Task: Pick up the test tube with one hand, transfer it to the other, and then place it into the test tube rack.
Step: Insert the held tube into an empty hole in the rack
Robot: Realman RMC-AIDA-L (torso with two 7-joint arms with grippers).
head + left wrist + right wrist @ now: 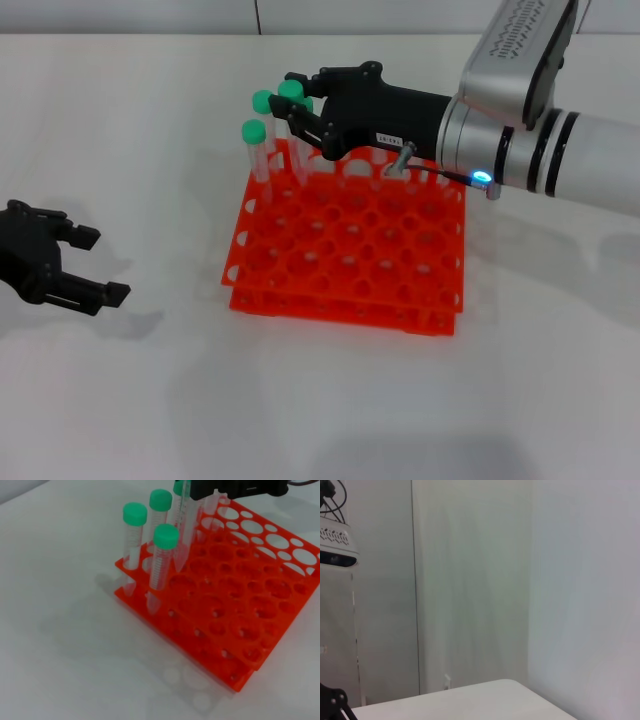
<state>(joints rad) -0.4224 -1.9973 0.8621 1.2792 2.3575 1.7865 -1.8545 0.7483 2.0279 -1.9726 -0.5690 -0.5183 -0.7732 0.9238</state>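
Note:
The orange-red test tube rack (pixel 400 290) (pixel 260 630) stands mid-table. My right gripper (pixel 284 93) (pixel 210 490), black with a white label, reaches over the rack's far left corner and is shut on the top of a clear test tube (pixel 185 525). That tube leans slightly, and its lower end hangs just above the upper tier. Its green cap is mostly in view between the fingers. My left gripper (pixel 105 265) rests open near the table's left side, well away from the rack, with nothing in it. The right wrist view shows none of these things.
Four more green-capped tubes stand in the same corner of the rack (pixel 135 514) (pixel 161 500) (pixel 166 536), close beside the held one. Bare white table (pixel 320 400) surrounds the rack. A pale wall (pixel 470 580) fills the right wrist view.

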